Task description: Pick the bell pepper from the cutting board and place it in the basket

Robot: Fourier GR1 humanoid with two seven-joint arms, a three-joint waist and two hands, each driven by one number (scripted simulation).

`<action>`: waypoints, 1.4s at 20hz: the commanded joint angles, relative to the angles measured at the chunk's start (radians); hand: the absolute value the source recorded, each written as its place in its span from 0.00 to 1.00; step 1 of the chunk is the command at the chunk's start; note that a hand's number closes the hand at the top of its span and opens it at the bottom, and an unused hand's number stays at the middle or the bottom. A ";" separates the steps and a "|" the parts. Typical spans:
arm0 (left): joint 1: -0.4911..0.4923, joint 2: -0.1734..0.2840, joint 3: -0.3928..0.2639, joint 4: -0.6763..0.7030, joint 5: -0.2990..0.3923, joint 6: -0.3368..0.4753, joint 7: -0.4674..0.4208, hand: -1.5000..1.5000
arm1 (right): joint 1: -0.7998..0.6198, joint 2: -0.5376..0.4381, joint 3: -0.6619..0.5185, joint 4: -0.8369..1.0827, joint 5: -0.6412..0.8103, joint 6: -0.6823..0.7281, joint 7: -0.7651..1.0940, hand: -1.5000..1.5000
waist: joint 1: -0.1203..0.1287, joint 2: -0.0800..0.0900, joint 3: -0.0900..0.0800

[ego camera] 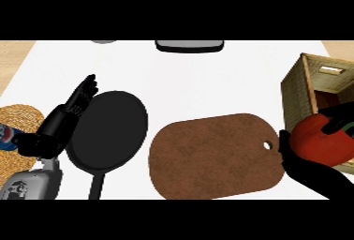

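Observation:
A red bell pepper (pixel 319 139) is held at the right edge of the view, with my right hand (pixel 309 171) curled round it; fingers wrap its top and thumb side. It hangs just off the right end of the brown cutting board (pixel 214 157), which lies bare in the middle of the counter. Behind the pepper stands a wooden slatted basket (pixel 303 84), its opening partly hidden by the pepper and hand. My left hand (pixel 66 117) rests open at the left, fingers straight and pointing away, beside the pan.
A black frying pan (pixel 110 130) lies left of the board, handle toward me. A woven mat (pixel 21 140) with a blue can (pixel 5 136) sits at the left edge. A grey tray-like object (pixel 189 45) is at the far edge.

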 commanded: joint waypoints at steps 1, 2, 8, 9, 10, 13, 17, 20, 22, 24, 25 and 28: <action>-0.042 0.036 0.047 0.012 0.040 -0.025 0.025 0.50 | -0.154 -0.023 -0.231 -0.044 -0.240 0.081 0.032 1.00 | -0.011 -0.001 0.003; 0.009 0.003 0.001 -0.004 -0.002 -0.003 -0.001 0.50 | -0.214 -0.043 -0.281 -0.014 -0.269 0.118 0.044 1.00 | -0.007 -0.004 0.002; -0.012 0.023 0.028 -0.012 0.028 -0.023 0.033 0.50 | -0.374 -0.234 -0.607 0.250 -0.541 0.217 -0.008 1.00 | -0.012 -0.005 0.002; 0.023 0.018 0.019 -0.034 0.014 -0.017 0.008 0.50 | -0.370 -0.279 -0.671 0.309 -0.591 0.224 -0.047 1.00 | -0.010 -0.005 0.002; -0.059 0.016 0.032 0.059 0.000 0.000 0.011 0.50 | -0.312 -0.296 -0.712 0.284 -0.650 0.241 -0.093 1.00 | -0.028 -0.003 0.002; 0.015 -0.001 0.014 0.008 -0.015 0.004 -0.029 0.50 | -0.303 -0.382 -0.739 0.475 -0.643 0.206 -0.223 1.00 | -0.007 -0.002 0.001; -0.027 0.026 0.054 0.035 0.030 -0.033 -0.002 0.50 | -0.321 -0.461 -0.767 0.633 -0.623 0.121 -0.353 1.00 | -0.004 -0.001 0.001; -0.046 0.007 0.027 -0.025 0.023 -0.021 0.063 0.50 | -0.275 -0.444 -0.728 0.735 -0.555 0.007 -0.513 1.00 | 0.000 -0.001 0.001; -0.027 0.007 0.037 0.061 -0.003 -0.019 -0.044 0.50 | -0.300 -0.501 -0.747 0.829 -0.565 -0.015 -0.573 1.00 | 0.000 0.000 0.001; -0.046 -0.042 -0.015 0.039 -0.053 0.034 -0.010 0.50 | -0.317 -0.481 -0.773 0.787 -0.568 -0.075 -0.525 1.00 | -0.003 -0.001 0.001; -0.019 0.027 0.043 0.003 0.026 -0.046 0.019 0.50 | -0.285 -0.459 -0.812 0.841 -0.598 -0.111 -0.599 1.00 | 0.002 -0.001 0.002; 0.030 -0.020 0.010 -0.034 -0.014 -0.002 0.014 0.50 | -0.251 -0.478 -0.825 0.825 -0.679 -0.086 -0.571 0.00 | -0.005 -0.004 0.001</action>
